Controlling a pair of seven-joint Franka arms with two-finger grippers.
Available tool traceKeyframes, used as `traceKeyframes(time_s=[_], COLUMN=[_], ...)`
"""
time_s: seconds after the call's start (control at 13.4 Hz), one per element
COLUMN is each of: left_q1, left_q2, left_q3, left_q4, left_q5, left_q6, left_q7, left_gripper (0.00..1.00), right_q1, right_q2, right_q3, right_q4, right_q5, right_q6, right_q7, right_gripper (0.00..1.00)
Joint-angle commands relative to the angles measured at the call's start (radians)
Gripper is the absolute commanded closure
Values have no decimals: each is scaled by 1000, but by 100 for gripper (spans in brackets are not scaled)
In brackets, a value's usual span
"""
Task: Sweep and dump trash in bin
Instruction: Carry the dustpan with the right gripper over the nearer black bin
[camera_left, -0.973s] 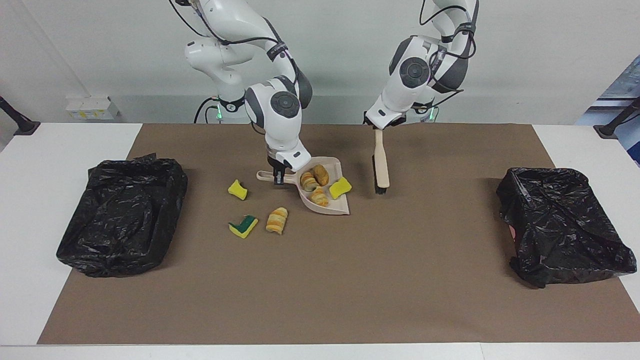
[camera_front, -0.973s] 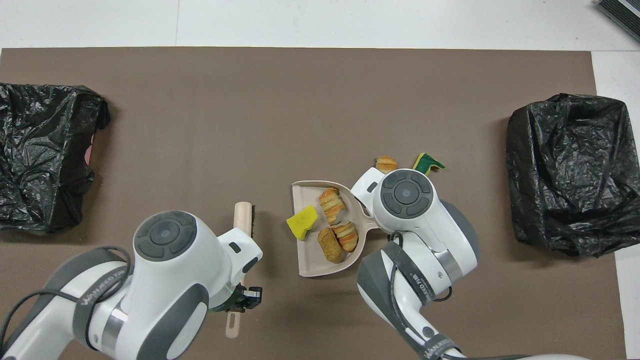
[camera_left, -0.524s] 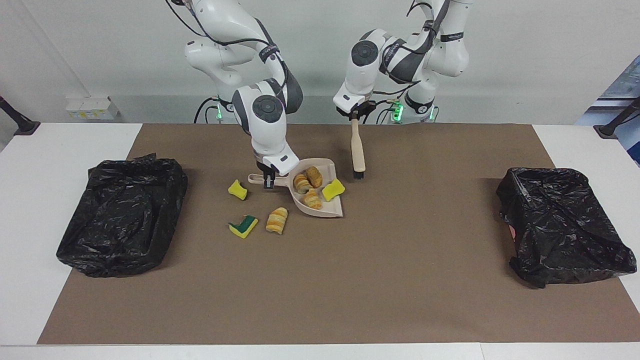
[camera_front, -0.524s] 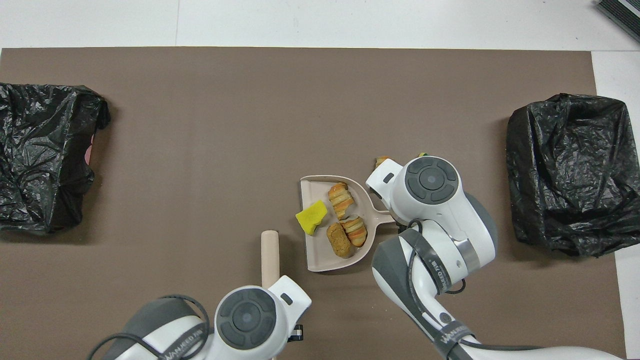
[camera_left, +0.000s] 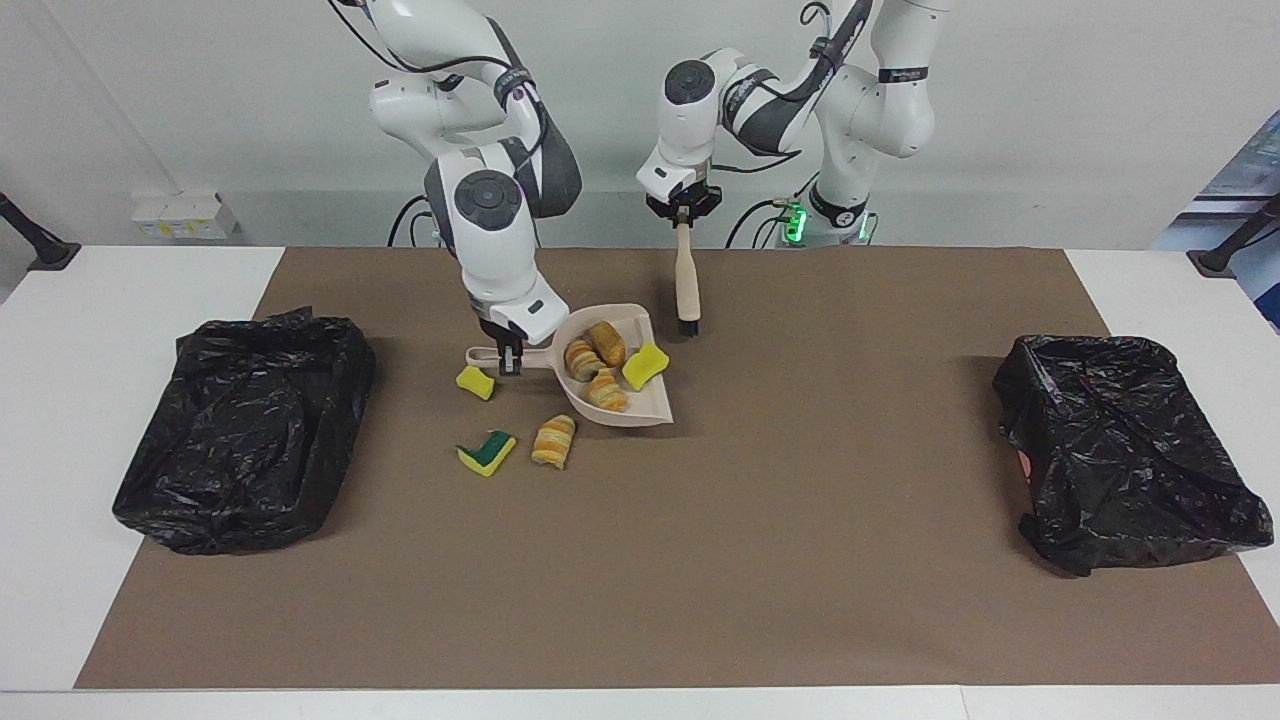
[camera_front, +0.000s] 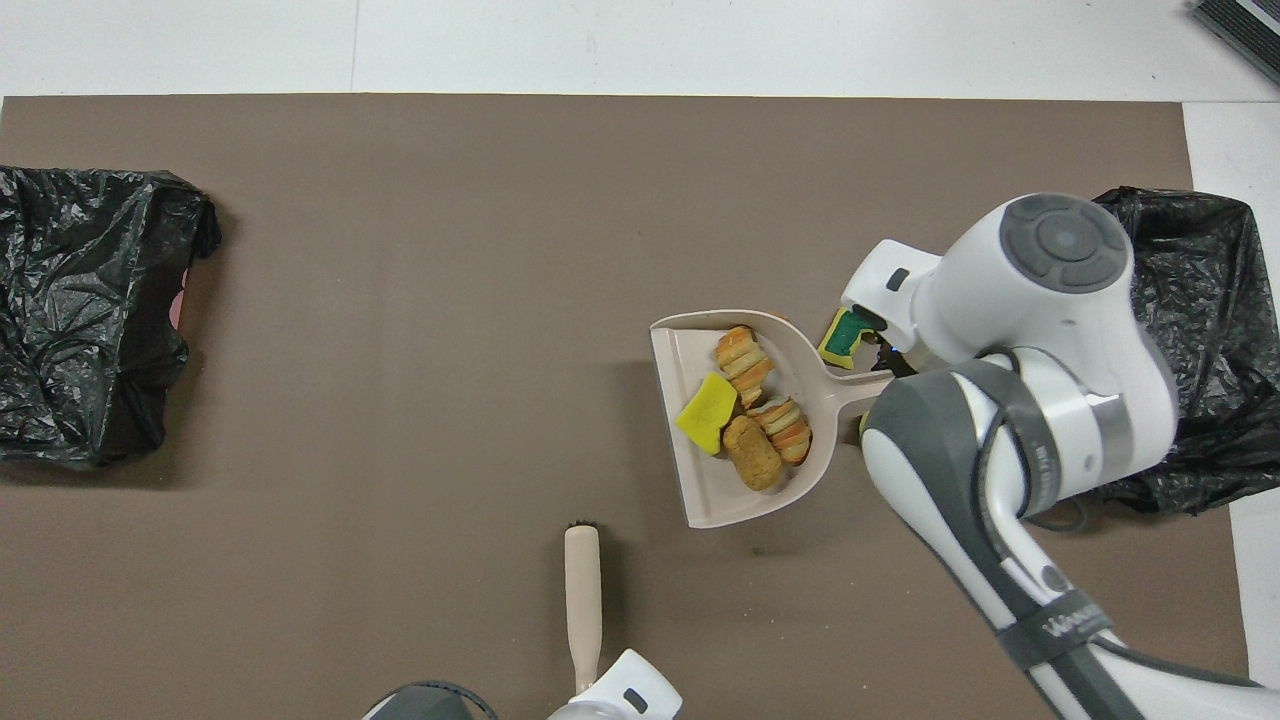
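Note:
My right gripper (camera_left: 508, 360) is shut on the handle of the beige dustpan (camera_left: 640, 408) (camera_front: 705, 500) and holds it well above the mat. In the pan lie trash pieces: two orange-striped rolls (camera_front: 744, 352), a tan chunk (camera_front: 752, 466) and a yellow sponge bit (camera_left: 645, 365) (camera_front: 708, 412). More trash lies on the mat below the pan's handle: a yellow sponge (camera_left: 476, 382), a green-and-yellow sponge (camera_left: 486, 453) (camera_front: 848, 338) and a striped roll (camera_left: 554, 441). My left gripper (camera_left: 684, 218) is shut on the brush (camera_left: 687, 285) (camera_front: 582, 600), which hangs bristles down beside the pan.
A bin lined with a black bag (camera_left: 245, 430) (camera_front: 1190, 330) stands at the right arm's end of the brown mat (camera_left: 760, 560). A second black-lined bin (camera_left: 1125, 450) (camera_front: 90, 310) stands at the left arm's end.
The right gripper has lifted the loaded dustpan and carried it toward the right arm's end. The left arm has lowered the brush and drawn it back toward the robots.

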Motion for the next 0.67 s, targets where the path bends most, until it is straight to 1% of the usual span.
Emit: traceKeyframes(time_s=[0.0, 0.15, 0.22, 0.3, 0.37, 0.45, 0.6], left_q1=[-21, -48, -50, -48, -48, -47, -38], left_q2=[-26, -25, -22, -22, -22, -20, -19], left_q3=[14, 15, 15, 15, 15, 15, 17], left_q4=[-44, -53, -59, -59, -61, -59, -59], left_q5=[-21, -36, -36, -36, -36, -36, -36], left_q6=[42, 62, 76, 76, 76, 76, 71], left_q7=[-19, -19, -19, -19, -18, -16, -13], left_gripper=[100, 100, 94, 75, 72, 72, 71], right_q1=[-88, -166, -203, -246, -284, -329, -407], right_q2=[3, 5, 5, 5, 3, 5, 6], right_q3=[7, 4, 2, 2, 1, -1, -1], right_q4=[73, 114, 134, 148, 162, 176, 179], right_q5=[43, 78, 81, 80, 72, 57, 29], right_q6=[-68, -97, -115, -132, -140, -142, -142], right_q7=[-117, -199, -225, -231, -233, -240, -321], right_gripper=[100, 100, 100, 100, 100, 100, 100])
